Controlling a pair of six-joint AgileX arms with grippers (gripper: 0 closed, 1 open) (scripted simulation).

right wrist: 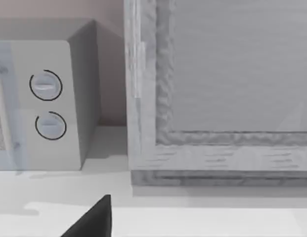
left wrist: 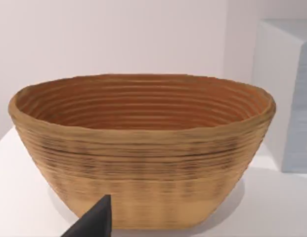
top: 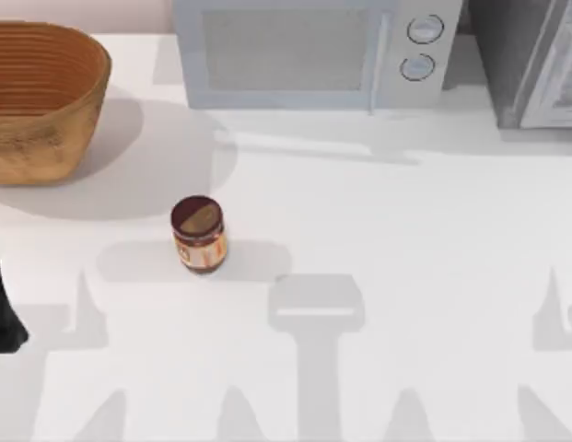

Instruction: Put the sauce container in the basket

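Note:
The sauce container (top: 199,234) stands upright on the white table, left of centre, with a dark maroon lid and an orange-red label. Nothing touches it. The basket (top: 37,101) sits at the back left corner, a large tan woven oval, and its inside looks bare in the left wrist view (left wrist: 143,148). A dark piece of my left arm (top: 2,308) shows at the table's left edge, well left of the jar and in front of the basket. A black tip of my left gripper (left wrist: 94,223) faces the basket. A black tip of my right gripper (right wrist: 94,219) faces the appliances at the back right.
A pale microwave (top: 309,51) with two round knobs (top: 422,46) stands along the back, also in the right wrist view (right wrist: 44,98). A grey appliance with a framed door (top: 534,60) (right wrist: 222,89) fills the back right corner. Open tabletop lies between jar and basket.

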